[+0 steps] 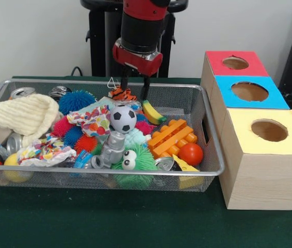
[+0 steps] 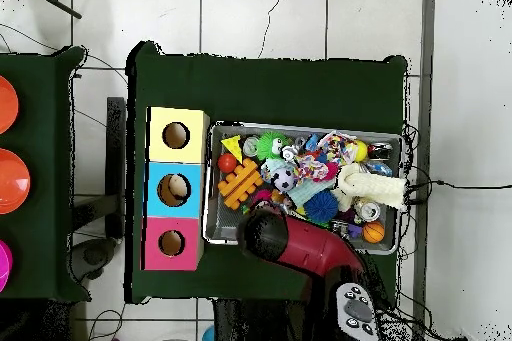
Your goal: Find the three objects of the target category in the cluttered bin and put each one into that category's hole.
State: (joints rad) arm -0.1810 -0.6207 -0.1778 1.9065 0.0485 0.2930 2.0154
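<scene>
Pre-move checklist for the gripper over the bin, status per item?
1. Gripper open: ok, fingers spread.
2. Something between the fingers: not ok, the striped tiger toy sits below one finger.
3. Toy gripped: not ok, fingers not closed on it.
4. Neighbours clear: not ok, the toy banana lies right by one finger.
5. Red hole, blue hole, yellow hole unblocked: ok.
6. Wire bin beside the boxes: ok.

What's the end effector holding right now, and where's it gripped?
Nothing clearly held. The end effector is open, one finger over a small orange striped tiger toy still lying in the wire bin; contact cannot be told.
</scene>
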